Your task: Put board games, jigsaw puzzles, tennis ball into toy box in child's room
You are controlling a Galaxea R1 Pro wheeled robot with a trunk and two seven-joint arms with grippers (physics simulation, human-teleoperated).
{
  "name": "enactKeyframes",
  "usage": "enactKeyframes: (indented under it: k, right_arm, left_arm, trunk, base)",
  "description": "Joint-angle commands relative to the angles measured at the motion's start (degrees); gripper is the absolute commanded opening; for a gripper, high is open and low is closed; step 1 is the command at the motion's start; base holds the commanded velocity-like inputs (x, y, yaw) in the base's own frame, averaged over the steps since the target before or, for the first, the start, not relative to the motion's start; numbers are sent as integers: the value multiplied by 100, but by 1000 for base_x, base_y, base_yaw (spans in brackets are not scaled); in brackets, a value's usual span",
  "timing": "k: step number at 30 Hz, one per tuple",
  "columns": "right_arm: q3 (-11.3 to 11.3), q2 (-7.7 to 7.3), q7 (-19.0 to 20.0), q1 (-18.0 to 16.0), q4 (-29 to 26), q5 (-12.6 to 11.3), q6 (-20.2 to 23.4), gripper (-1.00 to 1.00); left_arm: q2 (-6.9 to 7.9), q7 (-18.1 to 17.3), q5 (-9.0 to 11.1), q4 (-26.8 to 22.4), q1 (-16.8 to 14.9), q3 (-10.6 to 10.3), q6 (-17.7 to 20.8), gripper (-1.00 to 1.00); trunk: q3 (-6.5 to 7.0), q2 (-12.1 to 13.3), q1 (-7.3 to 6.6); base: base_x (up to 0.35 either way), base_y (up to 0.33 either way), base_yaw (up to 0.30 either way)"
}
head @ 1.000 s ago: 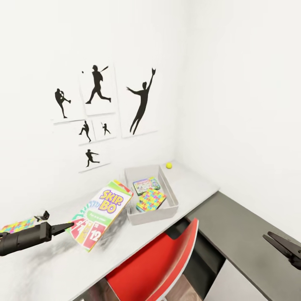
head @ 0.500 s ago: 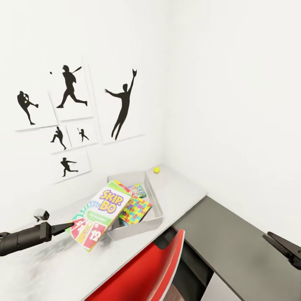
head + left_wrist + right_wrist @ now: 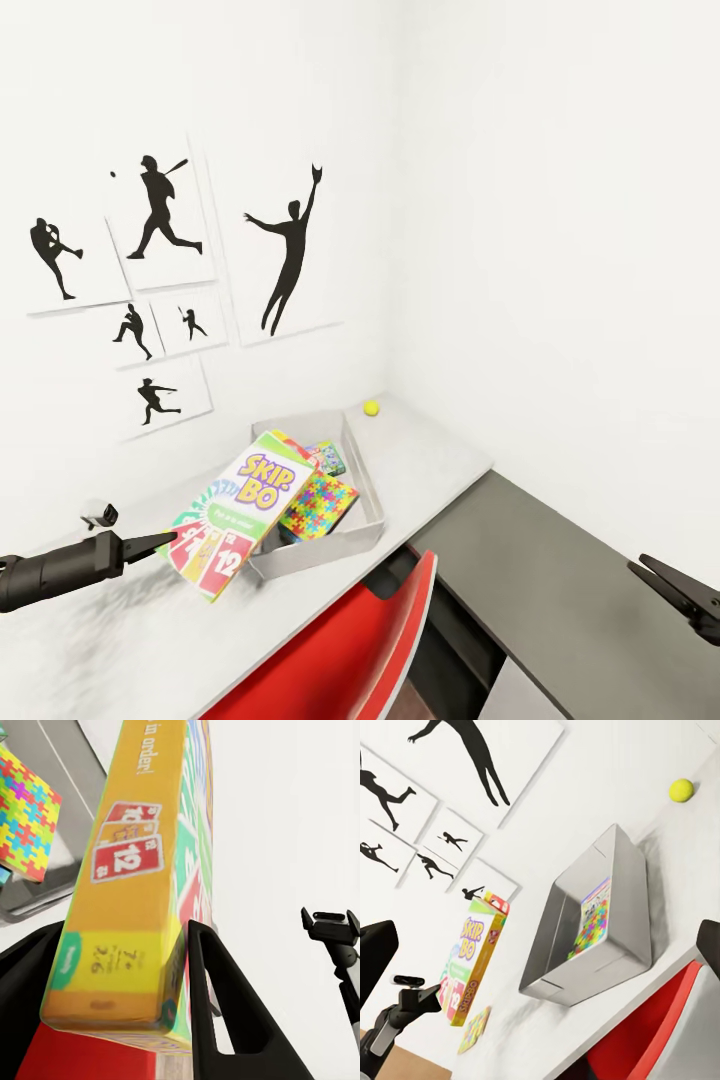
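Observation:
My left gripper is shut on the lower end of a colourful Skip-Bo board game, held tilted with its far end over the left rim of the grey toy box. In the left wrist view the box's yellow edge sits between both black fingers. Inside the toy box lie a jigsaw puzzle and another board game. The tennis ball rests on the white table behind the box, near the corner. A second jigsaw puzzle lies flat on the table below the held game. My right gripper hangs open, low at the right.
A red chair is tucked under the table's front edge. A dark grey lower surface runs along the right wall. A small black-and-white camera is mounted on my left wrist. Baseball silhouette posters hang on the wall.
The whole view has swung, so the wall and table shifted left. The held board game's far end now overlaps the toy box's left rim. Both grippers keep their states.

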Motion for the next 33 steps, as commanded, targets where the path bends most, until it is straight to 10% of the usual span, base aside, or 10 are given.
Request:
enactKeyframes:
  k: [1,17,22,33]
  right_arm:
    - [-1,-2,4,-1,-1,-10,23,100]
    - [-3,17,11,-1,-3,-10,32,100]
    - [-8,39,13,-1,-3,-10,34,100]
    - [-42,42,22,-1,6,-13,42,100]
  left_arm:
    - [1,-25,-3,-1,-4,1,60,-100]
    - [-87,-25,-31,2,-418,-24,361,-100]
    - [-441,214,-130,25,-852,-34,374,-100]
    - [-1438,2037,-184,207,-1593,-26,374,-100]
  trunk:
    - [-12,-12,4]
    - [-12,-12,4]
    - [-12,-12,4]
    - [-12,-12,4]
  base:
    - [0,0,0]
    - [0,0,0]
    - [0,0,0]
    - [0,0,0]
